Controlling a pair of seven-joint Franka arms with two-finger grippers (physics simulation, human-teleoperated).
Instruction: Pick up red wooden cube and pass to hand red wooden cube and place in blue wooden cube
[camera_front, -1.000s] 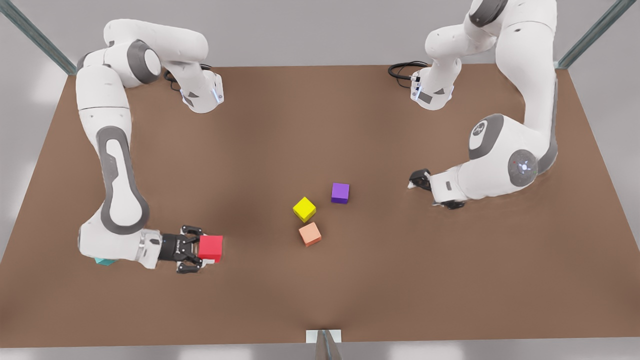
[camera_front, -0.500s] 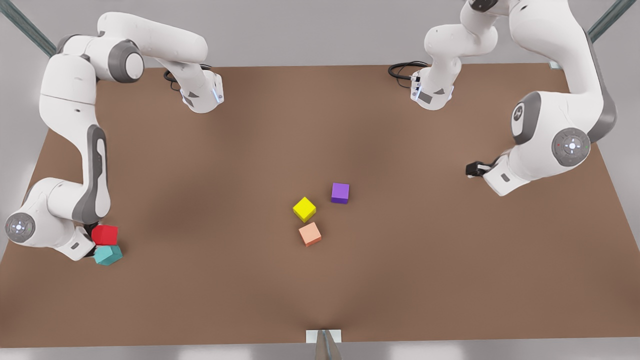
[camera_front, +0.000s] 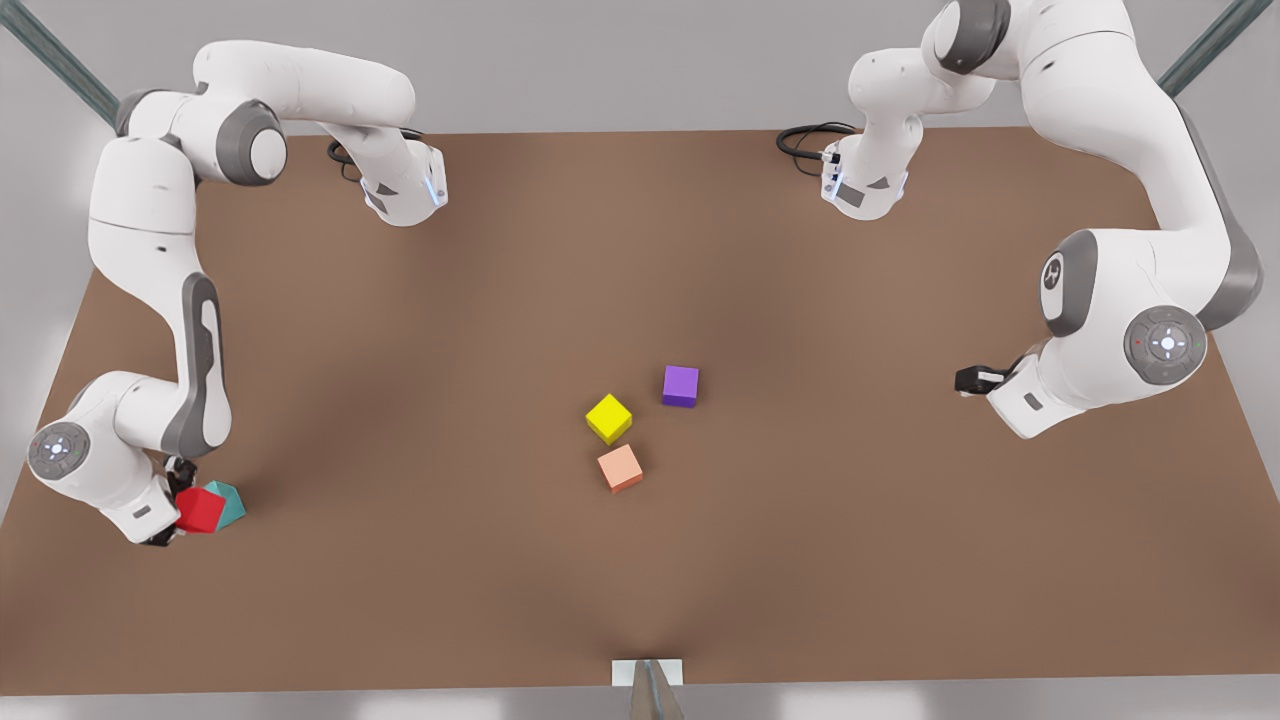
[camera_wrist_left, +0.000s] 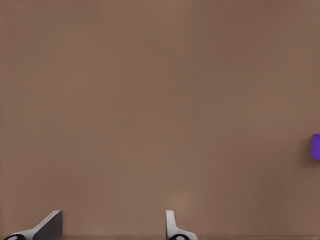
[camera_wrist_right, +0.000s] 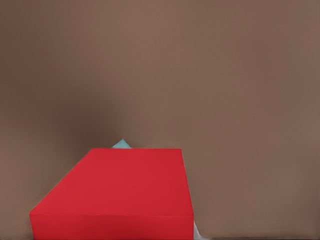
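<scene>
Right gripper (camera_front: 172, 510): at the front view's left, it gripped the red wooden cube (camera_front: 200, 510), carried from table centre to the edge.
Red wooden cube: over the blue wooden cube (camera_front: 229, 503), now overlapping it.
Left gripper (camera_front: 968, 380): fingers (camera_wrist_left: 172, 227) parted, empty, had drawn back rightward.

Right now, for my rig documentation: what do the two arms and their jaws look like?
Both arms are white with rounded grey joint bands and round lit end caps. Black cables sit at each base. The left gripper, front view's right, and right gripper, front view's left, are black.
</scene>
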